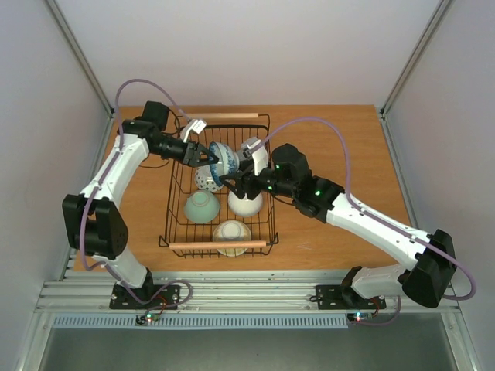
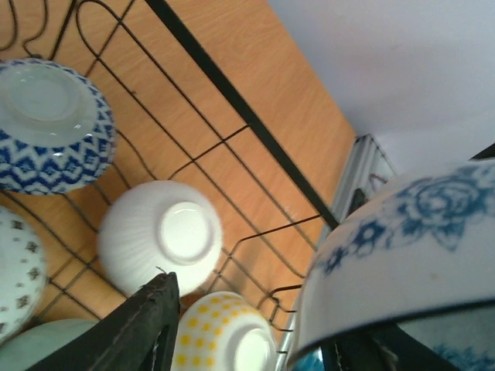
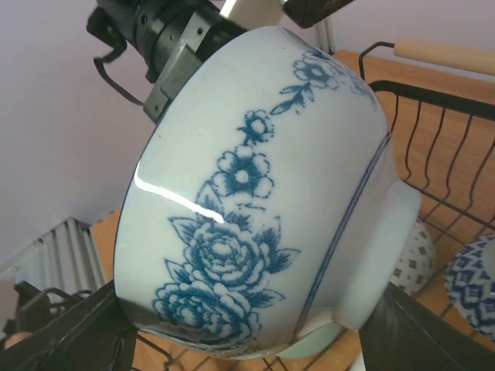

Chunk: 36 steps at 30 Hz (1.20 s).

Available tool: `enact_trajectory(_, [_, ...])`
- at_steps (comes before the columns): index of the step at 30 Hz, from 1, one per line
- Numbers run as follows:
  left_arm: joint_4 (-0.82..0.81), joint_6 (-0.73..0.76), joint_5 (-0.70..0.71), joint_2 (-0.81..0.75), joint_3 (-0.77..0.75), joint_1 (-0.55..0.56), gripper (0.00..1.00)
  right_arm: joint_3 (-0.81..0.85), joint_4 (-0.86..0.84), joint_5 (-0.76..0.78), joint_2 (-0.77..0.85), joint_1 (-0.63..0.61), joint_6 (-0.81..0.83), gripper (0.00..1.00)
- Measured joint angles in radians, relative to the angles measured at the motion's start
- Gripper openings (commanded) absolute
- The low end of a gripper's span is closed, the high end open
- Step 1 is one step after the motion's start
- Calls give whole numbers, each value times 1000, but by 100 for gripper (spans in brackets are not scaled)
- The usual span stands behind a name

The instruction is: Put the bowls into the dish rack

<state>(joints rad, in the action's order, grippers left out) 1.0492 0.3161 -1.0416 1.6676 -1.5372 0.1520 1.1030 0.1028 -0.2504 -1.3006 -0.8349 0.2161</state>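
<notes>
1. Top view: shows floral bowl [image 1: 224, 158] at frame centre, above upper half of dish rack [image 1: 193, 246], with left gripper [image 1: 210, 157] and right gripper [image 1: 233, 183] meeting there.
2. Left wrist view: shows jaws parted, gripping nothing; floral bowl lower right, other bowls [image 2: 162, 236] racked at left.
3. Right wrist view: shows jaws spread wide, clamped across floral bowl.

Top external: fixed high above and behind the arm bases at 6 o'clock, tilted down toward 12. Far enough back to take in the whole worktop [image 1: 302, 241], both arms and the dish rack [image 1: 189, 246] at centre.

Left wrist: riding just behind the left tool [image 1: 210, 158], looking steeply down into the rack from very close. Blue-flowered bowl [image 2: 402, 247] crowding 4 o'clock.

Right wrist: behind the right tool [image 1: 233, 183], nearly against that same bowl, with a rack corner at 3 o'clock.

Shared by all three: bowl and rack.
</notes>
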Motion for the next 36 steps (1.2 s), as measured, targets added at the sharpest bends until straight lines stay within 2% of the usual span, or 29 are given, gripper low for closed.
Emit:
enact_trajectory(9, [-132, -96, 197, -93, 66, -2, 69, 78, 179, 26, -30, 0, 175, 1])
enact_trajectory(14, [-225, -147, 370, -218, 145, -18, 71, 173, 286, 24, -95, 1, 304, 1])
enact_trajectory(18, [-291, -181, 451, -248, 150, -43, 71, 216, 391, -10, -135, 4, 451, 1])
enact_trajectory(27, [-330, -212, 494, -248, 156, -64, 72, 272, 614, -185, -180, 12, 734, 1])
enact_trajectory(36, [-330, -214, 495, -244, 156, -68, 72, 484, 748, -303, -351, 20, 868, 1])
